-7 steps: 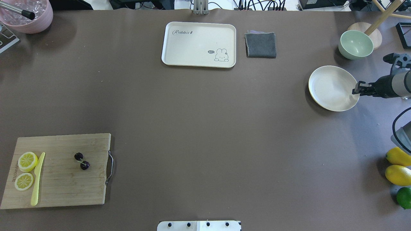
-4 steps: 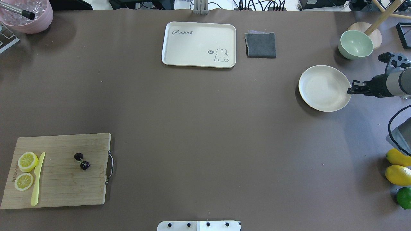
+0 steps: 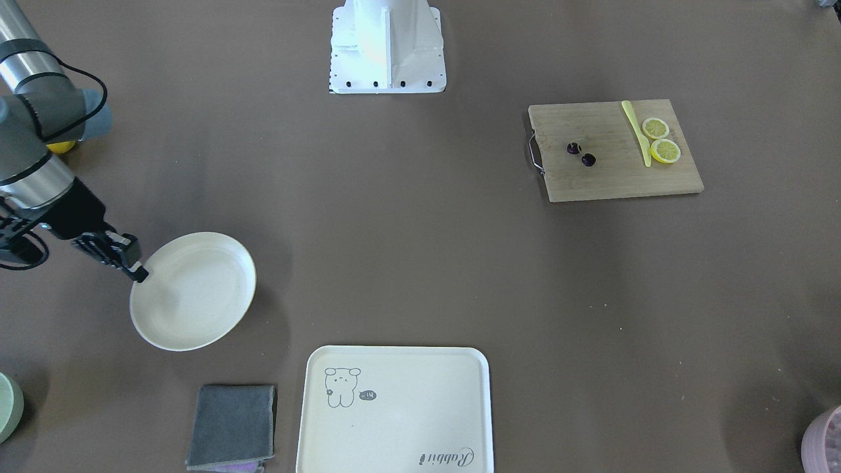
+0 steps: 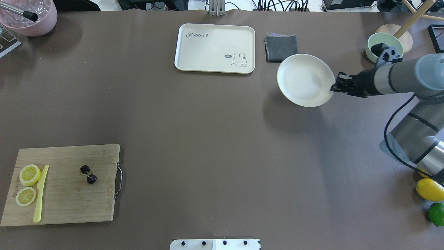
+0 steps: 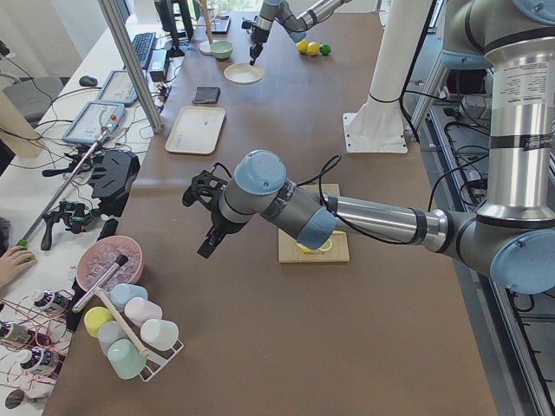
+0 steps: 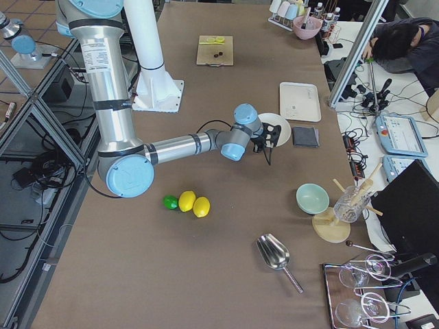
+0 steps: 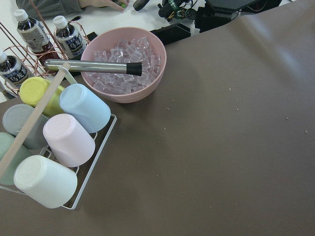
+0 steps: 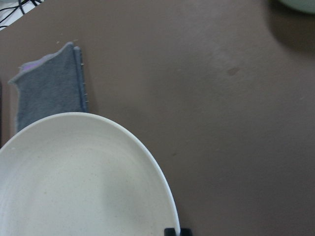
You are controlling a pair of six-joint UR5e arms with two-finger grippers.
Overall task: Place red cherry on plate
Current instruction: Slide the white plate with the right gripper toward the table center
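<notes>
The red cherry [image 4: 88,174], two dark maroon fruits on one stem, lies on the wooden cutting board [image 4: 69,201] at the near left; it is also in the front-facing view [image 3: 581,153]. The cream plate [image 4: 305,80] hangs tilted above the table right of centre, casting a shadow below. My right gripper [image 4: 333,86] is shut on the plate's right rim; the front-facing view shows the same grip [image 3: 139,272] on the plate [image 3: 194,289]. My left gripper [image 5: 208,247] hovers over the table's left end, seen only from the side, wide open and empty.
A cream tray [image 4: 215,48] and a grey cloth [image 4: 277,48] lie at the far middle, close to the plate. A green bowl [image 4: 373,40] sits far right. Lemon slices [image 4: 29,174] and a yellow knife [image 4: 40,194] share the board. A lemon [image 4: 430,189] and a lime [image 4: 436,213] sit near right.
My right gripper has carried the plate left and toward the far side, from beside the green bowl to next to the grey cloth, lifting it higher. The cherry has not moved.
</notes>
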